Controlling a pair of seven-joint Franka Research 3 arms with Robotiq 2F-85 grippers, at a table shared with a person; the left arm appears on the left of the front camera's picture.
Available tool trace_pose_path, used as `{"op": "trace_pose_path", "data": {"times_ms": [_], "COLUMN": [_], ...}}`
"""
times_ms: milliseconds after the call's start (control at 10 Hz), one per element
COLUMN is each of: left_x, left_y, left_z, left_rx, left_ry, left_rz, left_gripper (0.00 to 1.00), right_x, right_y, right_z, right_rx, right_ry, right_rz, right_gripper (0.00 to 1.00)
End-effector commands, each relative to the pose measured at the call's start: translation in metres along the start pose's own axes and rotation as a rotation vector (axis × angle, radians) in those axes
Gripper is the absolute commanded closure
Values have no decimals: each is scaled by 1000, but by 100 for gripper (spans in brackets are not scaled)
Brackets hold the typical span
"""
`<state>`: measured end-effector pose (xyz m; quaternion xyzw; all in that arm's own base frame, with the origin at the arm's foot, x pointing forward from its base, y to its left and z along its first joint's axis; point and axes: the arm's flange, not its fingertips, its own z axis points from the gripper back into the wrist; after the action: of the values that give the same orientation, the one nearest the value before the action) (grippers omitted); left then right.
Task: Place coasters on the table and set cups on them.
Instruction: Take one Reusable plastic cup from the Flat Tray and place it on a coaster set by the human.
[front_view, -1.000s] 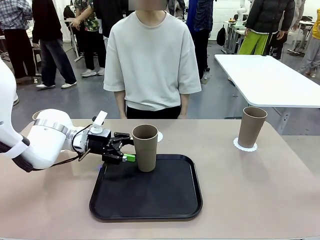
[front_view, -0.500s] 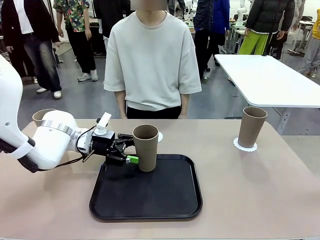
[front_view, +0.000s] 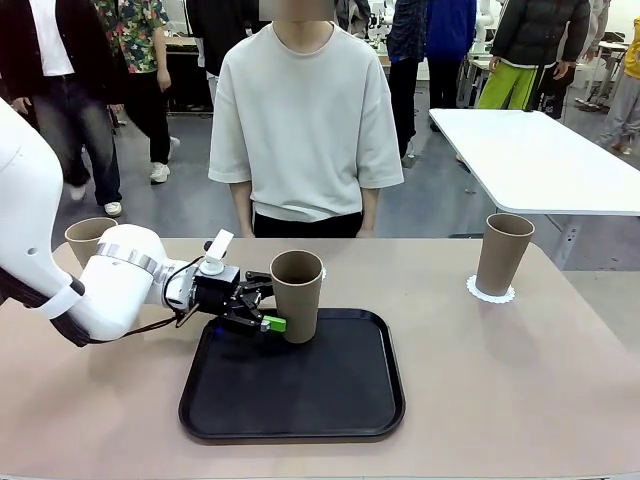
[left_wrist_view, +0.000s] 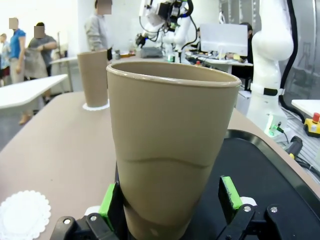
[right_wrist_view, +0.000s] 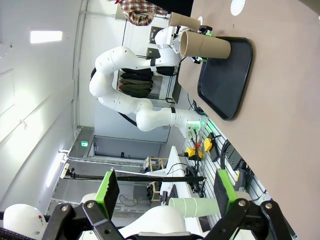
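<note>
A tan cup (front_view: 296, 295) stands at the back edge of the black tray (front_view: 300, 400). My left gripper (front_view: 272, 301) is open, its jaws on either side of the cup's lower part. In the left wrist view the cup (left_wrist_view: 170, 150) sits between the green pads (left_wrist_view: 229, 192), with a gap at the right pad. A bare coaster (front_view: 320, 272) lies on the table (front_view: 520, 390) just behind this cup and shows again as the coaster (left_wrist_view: 24, 215). At the right a second cup (front_view: 503, 253) stands on a coaster (front_view: 490, 291). A third cup (front_view: 88, 240) stands at the far left, behind my left arm. My right gripper (right_wrist_view: 165, 192) is open, off the table.
A person (front_view: 305, 120) stands at the far edge, hands out of sight. A white table (front_view: 540, 160) is at the back right. The right wrist view shows the tray (right_wrist_view: 225, 75) and the left arm (right_wrist_view: 125, 60) from afar.
My left gripper has slid right along the tray's back edge until its jaws straddle the cup. The cup has shifted slightly right. The right arm's state is unchanged.
</note>
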<state>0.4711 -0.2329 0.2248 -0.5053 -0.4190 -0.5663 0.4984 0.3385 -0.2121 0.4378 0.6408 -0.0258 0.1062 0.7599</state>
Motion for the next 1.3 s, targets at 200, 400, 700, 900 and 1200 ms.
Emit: {"op": "trace_pose_path", "data": {"times_ms": [200,400,700,900,1200], "left_x": [-7,-7,-8,-10,-9], "left_y": [9,13,20,20,21], "left_z": [-11,-14,-26,-32,-32], "left_rx": [24,32,26,17,20], "left_ry": [-12,-7,3,11,-19], "left_rz": [-39,-41,-30,-27,-15], "left_gripper": [0,0,0,0,55], "right_x": [-1,-1,-1,-1,-1], "right_y": [2,2,2,2,2], "right_z": [0,0,0,0,0], "right_rx": [6,6,6,6,6], "right_ry": [1,1,1,1,1], "right_rz": [0,0,0,0,0], "right_gripper": [0,0,0,0,0]}}
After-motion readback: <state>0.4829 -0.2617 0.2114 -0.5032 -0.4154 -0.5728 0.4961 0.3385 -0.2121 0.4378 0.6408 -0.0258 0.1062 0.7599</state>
